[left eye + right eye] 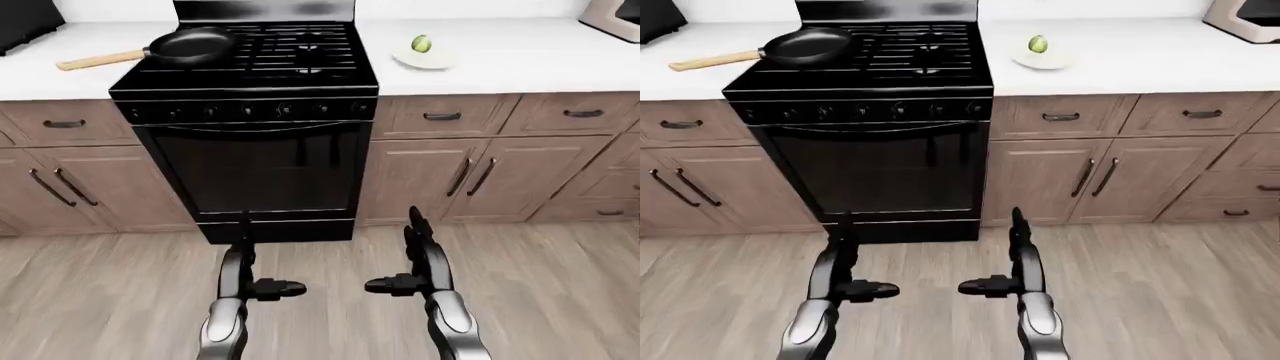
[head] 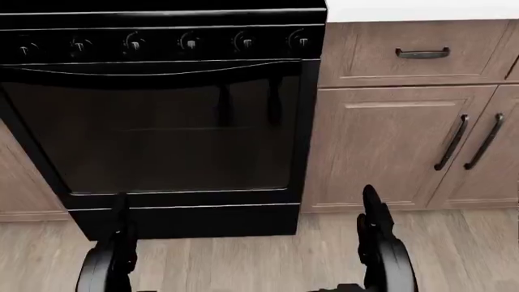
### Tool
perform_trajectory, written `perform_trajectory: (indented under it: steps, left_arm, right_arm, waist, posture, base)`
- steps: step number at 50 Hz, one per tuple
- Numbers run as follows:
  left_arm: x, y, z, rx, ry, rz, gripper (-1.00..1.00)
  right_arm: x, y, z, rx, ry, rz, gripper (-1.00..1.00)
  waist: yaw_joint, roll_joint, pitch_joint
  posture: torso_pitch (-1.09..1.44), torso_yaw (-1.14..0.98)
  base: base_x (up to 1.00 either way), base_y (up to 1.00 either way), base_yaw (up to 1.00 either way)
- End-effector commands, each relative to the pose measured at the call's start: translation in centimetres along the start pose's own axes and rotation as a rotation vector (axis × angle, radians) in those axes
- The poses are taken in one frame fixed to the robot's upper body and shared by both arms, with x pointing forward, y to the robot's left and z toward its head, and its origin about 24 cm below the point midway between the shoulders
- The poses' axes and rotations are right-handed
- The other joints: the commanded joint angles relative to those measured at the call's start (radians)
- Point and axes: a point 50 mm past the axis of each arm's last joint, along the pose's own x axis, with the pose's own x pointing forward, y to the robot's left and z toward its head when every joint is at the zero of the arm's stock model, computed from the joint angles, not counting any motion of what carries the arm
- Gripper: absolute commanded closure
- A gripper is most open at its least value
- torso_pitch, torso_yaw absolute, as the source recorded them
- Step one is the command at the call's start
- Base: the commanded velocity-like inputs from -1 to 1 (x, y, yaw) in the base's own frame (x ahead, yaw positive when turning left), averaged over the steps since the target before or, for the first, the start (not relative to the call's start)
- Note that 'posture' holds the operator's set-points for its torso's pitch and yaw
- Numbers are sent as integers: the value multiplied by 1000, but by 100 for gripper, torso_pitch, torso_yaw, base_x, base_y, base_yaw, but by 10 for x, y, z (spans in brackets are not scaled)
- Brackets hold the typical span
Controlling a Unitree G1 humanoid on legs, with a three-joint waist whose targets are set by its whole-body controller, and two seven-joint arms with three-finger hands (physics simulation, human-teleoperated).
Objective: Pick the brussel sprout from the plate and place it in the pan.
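Green and untouched, the brussel sprout (image 1: 421,43) sits on the white plate (image 1: 425,60) on the desk (image 1: 500,56) at the upper right of the left-eye view, right of the black stove (image 1: 250,112). The pan (image 1: 190,45), empty, rests on the stove's upper-left burner, its wooden handle pointing left. No step of the task appears done: approach, grasp and transfer all remain. The left robot hand (image 1: 245,281) and right robot hand (image 1: 420,277) are held low over the wooden floor (image 1: 560,285), fingers spread, thumbs pointing inward, gripping nothing.
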Motion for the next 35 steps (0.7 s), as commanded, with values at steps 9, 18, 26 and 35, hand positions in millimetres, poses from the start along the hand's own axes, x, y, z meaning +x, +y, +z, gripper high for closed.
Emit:
perform_trajectory:
  steps: [9, 18, 26, 35]
  left_arm:
    - [5, 1, 36, -9, -185, -4, -100]
    - [3, 3, 37, -4, -188, 10, -100]
    - [24, 5, 94, -50, -235, 35, -100]
    - [75, 6, 203, -20, -335, 69, -100]
  right_arm:
    - [10, -5, 24, -18, -141, -38, -100]
    - [9, -6, 24, -23, -139, -46, -100]
    - [42, -8, 66, -54, -188, -86, -100]
    - [82, -20, 190, -49, -333, -135, -100]
  waist:
    - [9, -8, -73]
    - [8, -5, -84]
    - [7, -4, -96]
    - [10, -3, -100]
  posture:
    - [0, 0]
    - [0, 0]
    - [0, 0]
    - [0, 0]
  base:
    - [0, 0, 0]
    - [0, 0, 0]
    - [0, 0, 0]
    - [0, 0, 0]
